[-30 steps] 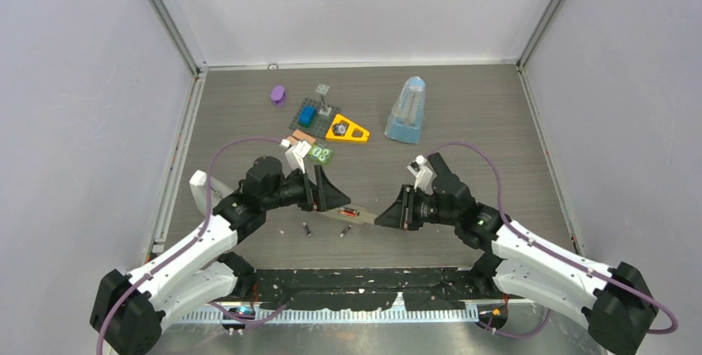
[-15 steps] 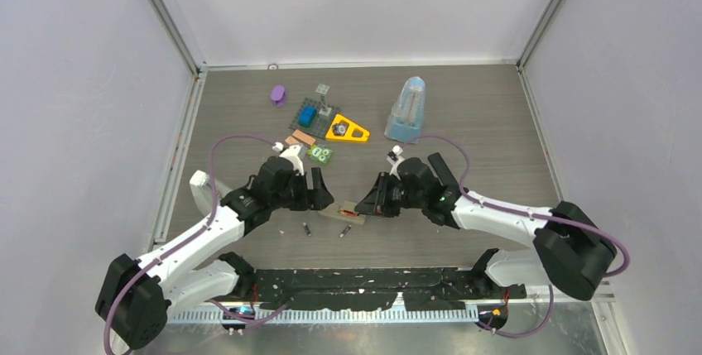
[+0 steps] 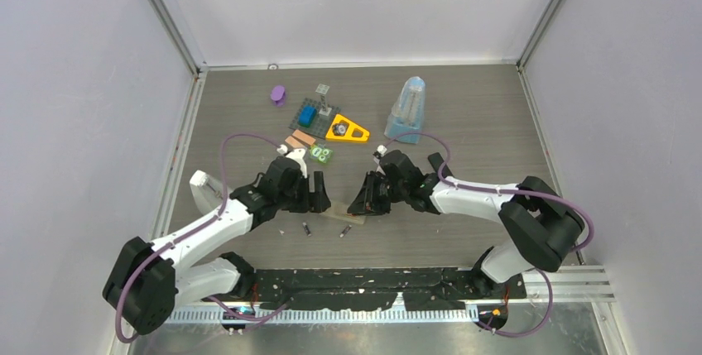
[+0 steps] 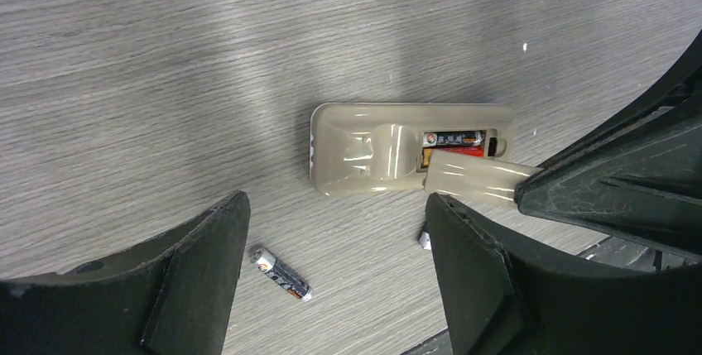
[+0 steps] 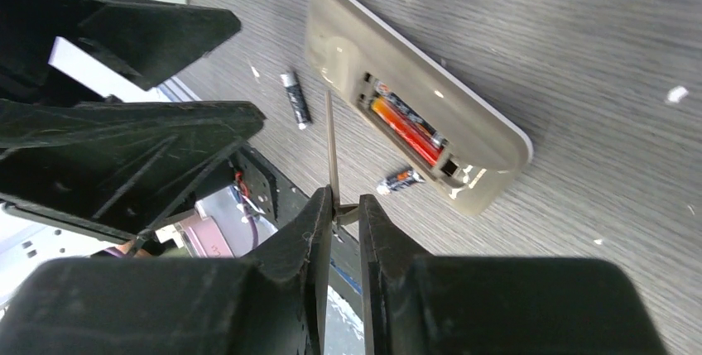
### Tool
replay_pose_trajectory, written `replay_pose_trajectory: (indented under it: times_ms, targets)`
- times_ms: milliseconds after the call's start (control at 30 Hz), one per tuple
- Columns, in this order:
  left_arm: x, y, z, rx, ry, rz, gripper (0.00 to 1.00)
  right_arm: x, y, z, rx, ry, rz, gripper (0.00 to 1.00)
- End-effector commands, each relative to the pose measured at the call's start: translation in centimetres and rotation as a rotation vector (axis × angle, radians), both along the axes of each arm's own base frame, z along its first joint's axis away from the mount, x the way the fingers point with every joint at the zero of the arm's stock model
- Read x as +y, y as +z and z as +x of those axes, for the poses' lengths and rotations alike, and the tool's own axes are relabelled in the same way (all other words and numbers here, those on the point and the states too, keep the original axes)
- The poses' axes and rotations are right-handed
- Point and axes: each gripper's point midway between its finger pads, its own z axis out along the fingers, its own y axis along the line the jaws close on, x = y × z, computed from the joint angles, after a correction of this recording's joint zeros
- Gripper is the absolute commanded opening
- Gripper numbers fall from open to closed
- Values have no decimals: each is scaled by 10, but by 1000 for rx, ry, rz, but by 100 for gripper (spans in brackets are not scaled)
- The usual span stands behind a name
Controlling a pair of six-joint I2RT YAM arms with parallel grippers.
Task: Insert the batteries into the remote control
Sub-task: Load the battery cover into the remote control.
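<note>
While the left hand (image 4: 335,202) hangs spread above the remote control (image 4: 372,152), which lies face down near the middle of the bench's (image 4: 165,57) near edge, the right hand (image 5: 346,203) has swung in from the right edge. It pinches the thin cover (image 4: 476,179) against the open bay. Two batteries (image 4: 451,141) fill that bay, and two loose batteries (image 4: 281,274) lie nearer the edge. Loading looks finished, and closing the cover likely comes next.

Your left gripper (image 4: 335,206) spread wide | remote control (image 4: 364,152) face down, two batteries (image 4: 451,141) seated in its open bay | right gripper (image 4: 538,191) pinching battery cover (image 4: 472,179) at the bay's edge | loose battery (image 4: 281,274) lies apart, lower left.
</note>
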Motion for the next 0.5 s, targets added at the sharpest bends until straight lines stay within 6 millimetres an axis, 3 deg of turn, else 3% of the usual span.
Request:
replay_pose_trajectory:
  times_ms: [0, 467]
  targets:
    - [-6, 10, 16, -55, 7, -12, 78, 3, 1, -3, 11, 29, -17, 5]
    - [-12, 0, 15, -21, 0, -25, 77, 0, -6, 4, 10, -27, -25, 5]
